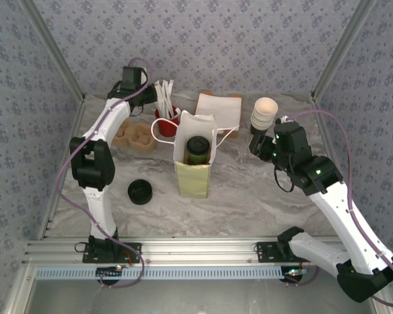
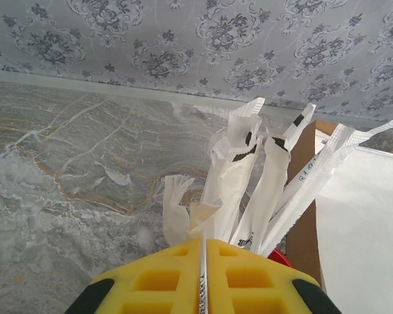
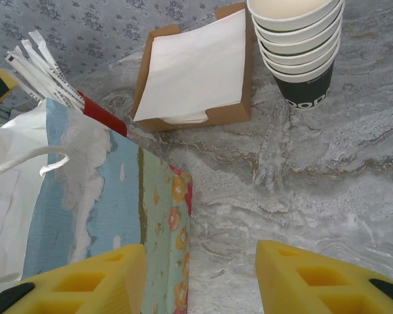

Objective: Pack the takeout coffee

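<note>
The takeout coffee [image 1: 197, 149], a dark green cup with a black lid, stands inside the open paper bag [image 1: 192, 171] in the middle of the table. My left gripper [image 1: 152, 98] is at the back by a red holder [image 1: 167, 118] of paper-wrapped straws [image 2: 239, 176]. Its yellow fingers [image 2: 164, 281] are shut on the thin wrapper of one straw, and the left gripper [image 2: 203, 243] points at the back wall. My right gripper [image 3: 200, 248] is open and holds nothing. It hangs to the right of the bag [image 3: 92, 216], whose corner is next to its left finger.
A stack of unlidded cups [image 1: 264, 112] [image 3: 298, 46] stands behind the right gripper [image 1: 257, 145]. A box of napkins [image 1: 218, 104] [image 3: 196, 65] is at the back centre. A brown cup carrier [image 1: 134, 136] lies back left, and a lone black lid [image 1: 139, 191] sits left of the bag.
</note>
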Tool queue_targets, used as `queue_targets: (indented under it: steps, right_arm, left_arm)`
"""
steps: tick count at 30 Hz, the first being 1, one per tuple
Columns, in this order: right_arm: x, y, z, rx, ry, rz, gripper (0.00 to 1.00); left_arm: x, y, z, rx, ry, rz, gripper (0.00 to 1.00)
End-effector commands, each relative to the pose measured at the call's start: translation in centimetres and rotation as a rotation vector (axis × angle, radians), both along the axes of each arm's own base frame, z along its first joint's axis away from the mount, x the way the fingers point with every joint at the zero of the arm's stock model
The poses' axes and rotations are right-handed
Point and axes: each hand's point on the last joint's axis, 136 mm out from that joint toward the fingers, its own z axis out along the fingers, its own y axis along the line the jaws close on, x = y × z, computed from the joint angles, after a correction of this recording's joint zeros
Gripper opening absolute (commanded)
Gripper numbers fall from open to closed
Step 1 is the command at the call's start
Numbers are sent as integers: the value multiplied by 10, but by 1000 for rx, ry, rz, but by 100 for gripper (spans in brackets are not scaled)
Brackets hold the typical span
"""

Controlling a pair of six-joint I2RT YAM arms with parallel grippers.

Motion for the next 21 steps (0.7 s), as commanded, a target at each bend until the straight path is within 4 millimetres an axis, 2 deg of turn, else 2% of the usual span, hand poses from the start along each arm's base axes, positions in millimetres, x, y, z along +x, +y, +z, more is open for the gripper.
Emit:
queue_targets:
  steps: [1,10,13,14,17,21]
  right_arm:
    - [-2,-3,1,-1,-7,4,50]
    - [-1,-2,1,0,-6,7,50]
    - [0,-1,0,1,-4,7,50]
    - [-1,-1,0,1,-5,9,50]
    - [0,-1,0,-2,-4,9,50]
    - [1,-1,-1,-5,1,10,51]
  left_arm:
    - [-9,-5,42,-32,-69,-19,11]
    - [-15,-5,58,-37,-96,-25,11]
    - [-15,-1,57,-27,-86,-11,13]
    - [-15,2,58,-23,-83,4,16]
    - [-13,14,56,-16,-69,59,37]
    - [-7,27,49,-26,-53,117,41]
